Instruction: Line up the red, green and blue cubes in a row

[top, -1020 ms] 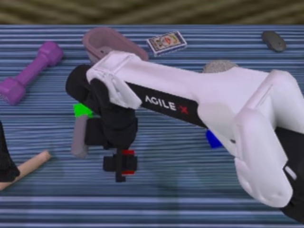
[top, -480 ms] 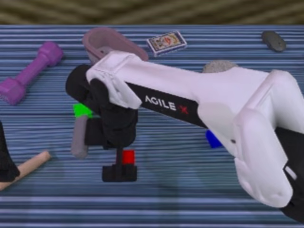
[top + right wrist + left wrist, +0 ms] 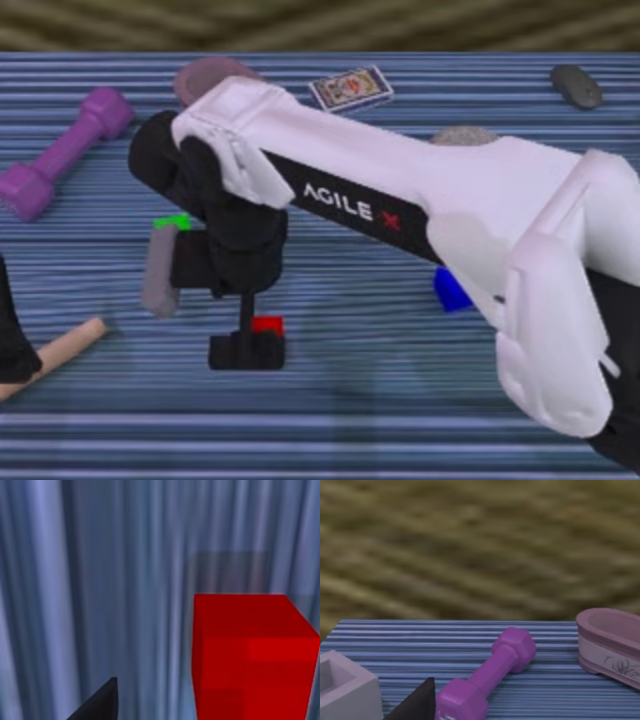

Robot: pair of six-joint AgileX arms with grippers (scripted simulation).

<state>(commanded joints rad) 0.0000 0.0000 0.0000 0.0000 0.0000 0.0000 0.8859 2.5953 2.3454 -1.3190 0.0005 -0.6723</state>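
The red cube (image 3: pixel 267 324) rests on the table left of centre and fills the right wrist view's lower corner (image 3: pixel 250 655). My right gripper (image 3: pixel 252 345) hovers just over it, open, and a gap separates its one visible fingertip (image 3: pixel 102 700) from the cube. The green cube (image 3: pixel 172 221) peeks out from under the right arm, farther back and to the left. Right of centre, the blue cube (image 3: pixel 452 290) shows at the arm's edge. My left gripper (image 3: pixel 8 345) stays parked at the table's left edge, and one of its fingertips (image 3: pixel 415 705) is in view.
A purple dumbbell (image 3: pixel 65 150) lies at the back left, with a pink tub (image 3: pixel 205 75) beside it. A card box (image 3: pixel 350 88), a dark mouse (image 3: pixel 577 85) and a grey lump (image 3: pixel 465 135) are along the back. A wooden handle (image 3: pixel 65 345) lies on the left.
The right gripper's fingers, which enclosed the red cube a second ago, have opened and let it go. The arm has lifted slightly; the cube stays on the table.
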